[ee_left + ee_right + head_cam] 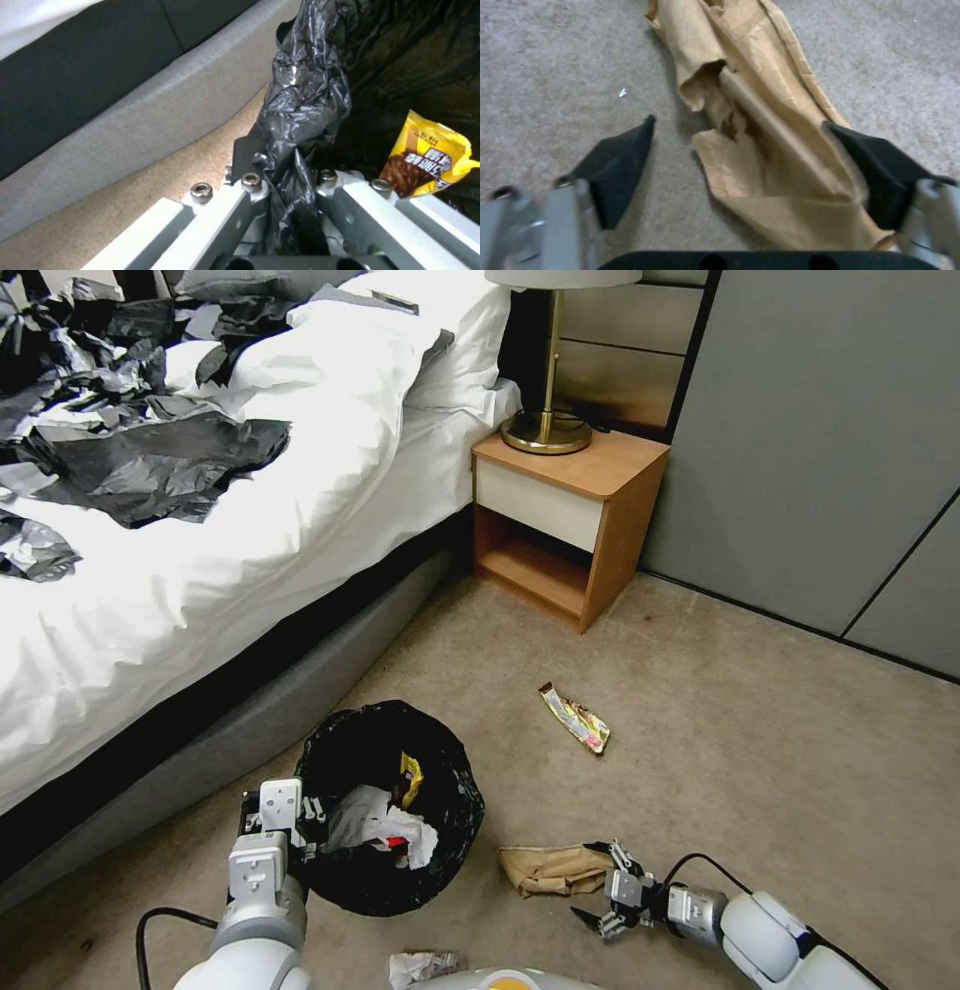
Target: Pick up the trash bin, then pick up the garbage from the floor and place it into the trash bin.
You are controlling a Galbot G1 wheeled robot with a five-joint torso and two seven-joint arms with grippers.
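Trash bin (440,830): white wall hidden under black liner; left gripper (300,825) fingertips concealed by bunched liner in left wrist view. Crumpled wrapper (425,967) near head view's lower edge, partly covered by robot body. Lamp (548,420) shade cut off at top edge. Brown paper bag (760,150) far end cropped in right wrist view.

left pincer (300,830) at trash bin (450,830) rim, seemingly clamped | right pincer (600,885) spread beside brown paper bag (550,868)

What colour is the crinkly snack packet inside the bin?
Yellow with brown print: the crinkly plastic snack packet shows best in the left wrist view.
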